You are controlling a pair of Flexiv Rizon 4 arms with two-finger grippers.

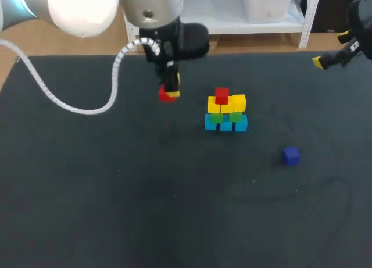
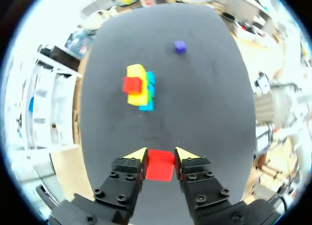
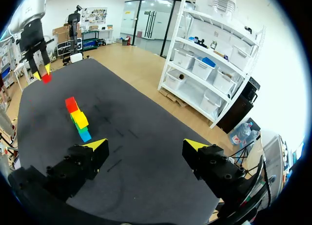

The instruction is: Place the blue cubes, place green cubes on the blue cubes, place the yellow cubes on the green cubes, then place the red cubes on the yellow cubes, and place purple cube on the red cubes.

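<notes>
Beside the stack, left fingers clamp one red cube; right fingers spread wide.

The dark desk has a row of blue cubes resting on it near the middle. A single purple cube sits apart from them, off toward the right.

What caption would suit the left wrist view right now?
Left hand shut on a red cube, with the part-built cube stack and a lone purple cube ahead of it.
</notes>
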